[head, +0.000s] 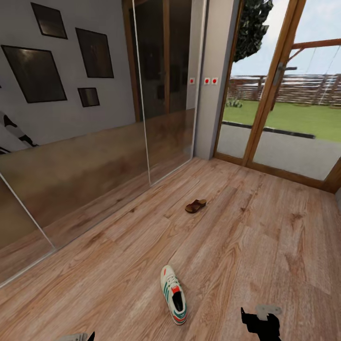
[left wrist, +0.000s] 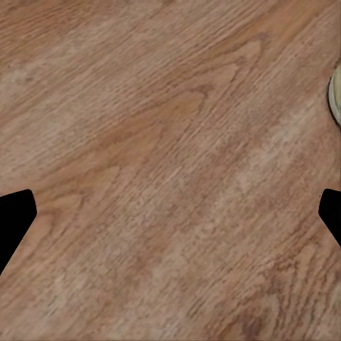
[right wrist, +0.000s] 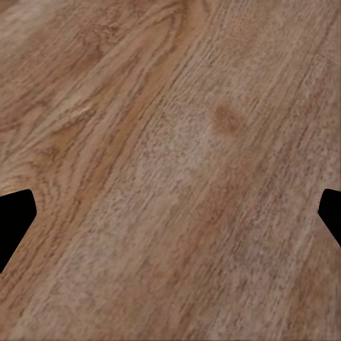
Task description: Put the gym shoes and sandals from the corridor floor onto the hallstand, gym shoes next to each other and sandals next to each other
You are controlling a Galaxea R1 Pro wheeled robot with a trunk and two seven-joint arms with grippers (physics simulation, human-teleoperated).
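1. Nearest the robot, the right hand (head: 259,324) is seen low over the corridor floor (head: 265,237); in the right wrist view its fingertips (right wrist: 15,217) are spread wide apart with bare planks between, nothing held.
2. At the lower left edge of the head view, a sliver of the left hand (head: 80,337) is seen; in the left wrist view its fingertips (left wrist: 15,217) are likewise set apart and empty, and a pale rounded edge (left wrist: 334,92), probably the shoe, is caught at the frame border.
3. One gym shoe (head: 173,294) is lying upright on its sole between the two hands, a little ahead of them, nearer the right hand but apart from it.
4. The shoe is judged light, with a soft upper and firmer sole; a grip across the sides at midfoot or over the collar is judged safest.
5. Farther off, one sandal (head: 195,206) is lying flat on the floor, well apart from both hands.
6. The sandal is judged very light, thin and flexible; a pinch across the straps or sole edge is suggested.
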